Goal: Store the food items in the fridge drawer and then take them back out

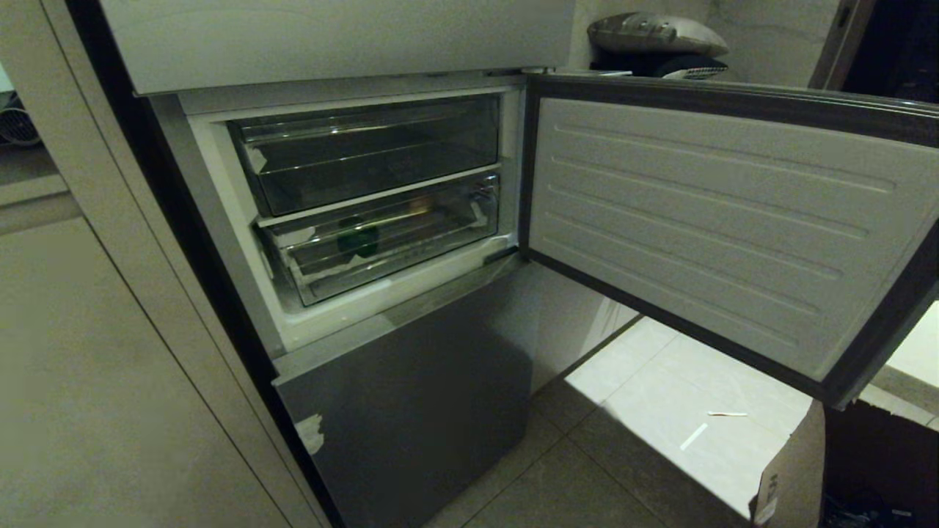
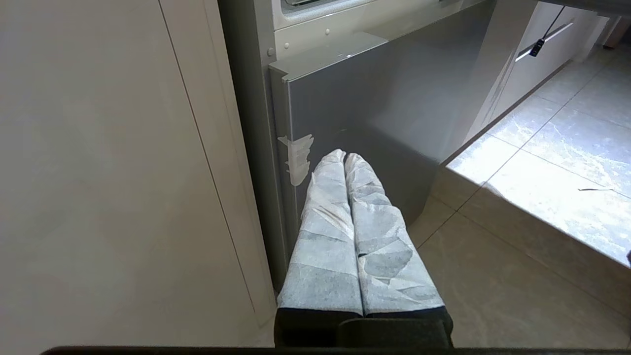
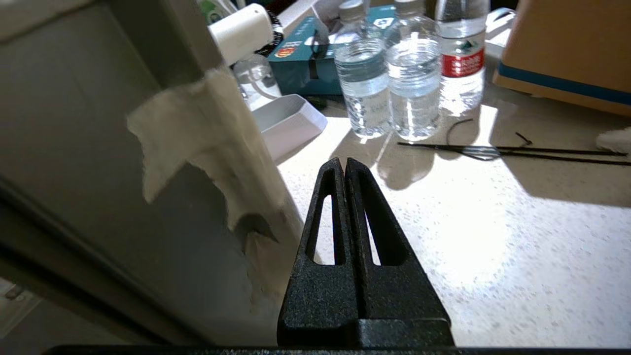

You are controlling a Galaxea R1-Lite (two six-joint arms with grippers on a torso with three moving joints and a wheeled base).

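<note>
fridge drawer (image 1: 381, 242) is clear glossy plastic, lower door panel (image 1: 411, 396) brushed matt steel, floor tiles (image 1: 660, 411) smooth and shiny.

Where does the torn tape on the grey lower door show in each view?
Head: tape low, left of centre, on lower door.
Left wrist: tape mid-picture, beside left gripper.
Right wrist: cannot tell; similar patch there.
Shared landmark: lower door.
</note>
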